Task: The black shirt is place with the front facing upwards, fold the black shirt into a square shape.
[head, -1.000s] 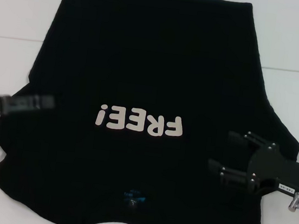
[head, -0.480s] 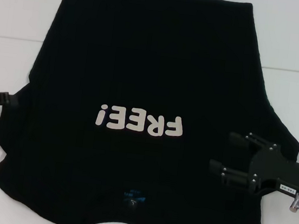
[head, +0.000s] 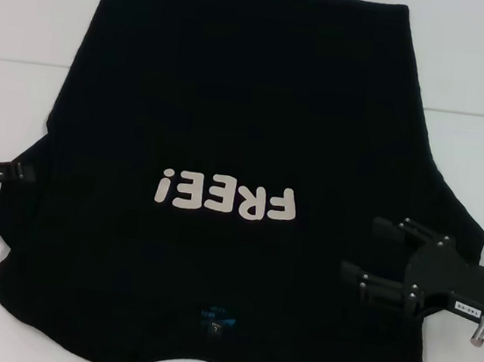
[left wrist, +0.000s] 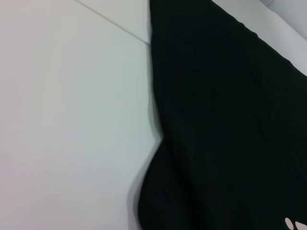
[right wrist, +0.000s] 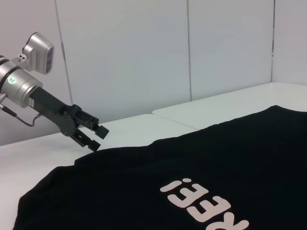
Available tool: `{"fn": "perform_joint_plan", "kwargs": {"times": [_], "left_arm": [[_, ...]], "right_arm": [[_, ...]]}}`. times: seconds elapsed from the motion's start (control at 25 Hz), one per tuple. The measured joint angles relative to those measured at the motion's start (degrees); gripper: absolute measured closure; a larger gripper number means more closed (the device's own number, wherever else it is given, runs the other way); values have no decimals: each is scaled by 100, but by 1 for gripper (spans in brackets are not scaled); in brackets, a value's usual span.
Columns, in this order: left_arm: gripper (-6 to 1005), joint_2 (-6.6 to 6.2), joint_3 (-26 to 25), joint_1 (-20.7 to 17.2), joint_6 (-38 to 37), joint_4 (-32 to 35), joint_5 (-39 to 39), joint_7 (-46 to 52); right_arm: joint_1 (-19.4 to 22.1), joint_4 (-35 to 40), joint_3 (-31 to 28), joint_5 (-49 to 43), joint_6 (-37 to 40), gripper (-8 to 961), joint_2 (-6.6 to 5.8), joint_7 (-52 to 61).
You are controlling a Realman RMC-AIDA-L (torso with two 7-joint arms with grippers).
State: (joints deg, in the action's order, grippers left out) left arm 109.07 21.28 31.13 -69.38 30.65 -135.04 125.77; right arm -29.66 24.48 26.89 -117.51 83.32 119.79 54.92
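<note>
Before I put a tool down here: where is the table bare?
Bare table shows left and right of the black shirt, toward its far hem. Nearer, the left gripper and right gripper crowd the sleeve edges.

The robot's left tool (head: 24, 171), a slim black two-fingered claw, has pulled back from over the large plain black cloth T-shirt (head: 240, 128) with white lettering. It reached in over the sleeve area a second ago; now only its tips meet the shirt's left edge, the rest lying over the white counter (head: 19, 21). It has also dropped slightly nearer the robot.
</note>
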Motion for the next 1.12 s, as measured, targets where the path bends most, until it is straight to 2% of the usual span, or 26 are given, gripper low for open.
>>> {"fn": "perform_joint_plan", "kwargs": {"times": [1.12], "left_arm": [[166,10,238,42,-107,-100,-5,91]], "right_arm": [[2,4,0,0,57,36,0,1]]}}
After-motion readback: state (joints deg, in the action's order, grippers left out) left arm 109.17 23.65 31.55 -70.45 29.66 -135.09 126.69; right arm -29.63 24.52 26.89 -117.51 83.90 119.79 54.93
